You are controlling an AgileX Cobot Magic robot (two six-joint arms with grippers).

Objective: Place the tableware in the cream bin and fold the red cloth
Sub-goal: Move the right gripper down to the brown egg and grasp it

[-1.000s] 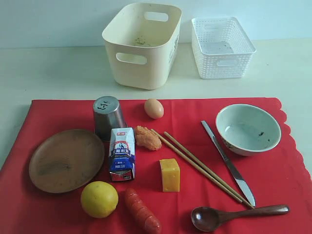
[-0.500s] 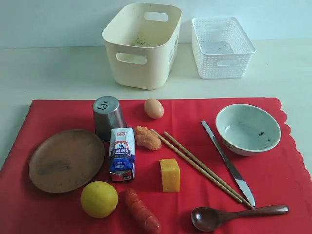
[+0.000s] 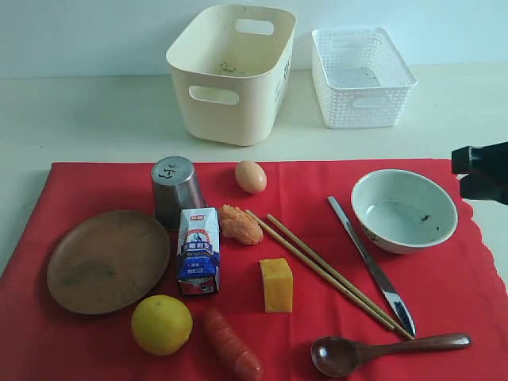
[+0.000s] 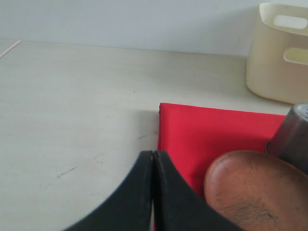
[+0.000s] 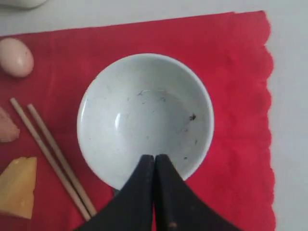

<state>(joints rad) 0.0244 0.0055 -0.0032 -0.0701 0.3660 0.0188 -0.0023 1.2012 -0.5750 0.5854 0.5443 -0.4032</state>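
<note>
Pale cream tabletop (image 3: 79, 119) under a light wall fills my exterior feed. At the back stands the large cream plastic bin (image 3: 238, 119) with oval handle cut-outs, and just beside it on the right is the smaller white perforated basket (image 3: 361, 103). Nearer me the big red cloth (image 3: 468, 278) lies flat, scalloped edge to the right, carrying everything else. On its left half I see the round brown wooden plate (image 3: 107, 260), the upturned steel cup (image 3: 176, 190) just behind it, and the small milk carton (image 3: 198, 250) beside both. On the right half sit the pale green-white bowl (image 3: 403, 208), the steel knife (image 3: 371, 266) just left of it, and the wooden chopsticks (image 3: 325, 270) lying diagonally alongside the knife. The dark wooden spoon (image 3: 381, 349) lies at the front. A dark part of the right arm (image 3: 482, 171) shows at the right edge, near the bowl.

On my left wrist feed the left gripper (image 4: 153, 155) has its fingers pressed together with nothing between them, over the cloth's edge near the plate.

On my right wrist feed the right gripper (image 5: 154, 158) is likewise pinched closed and holds nothing, hanging over the bowl's rim.
</note>
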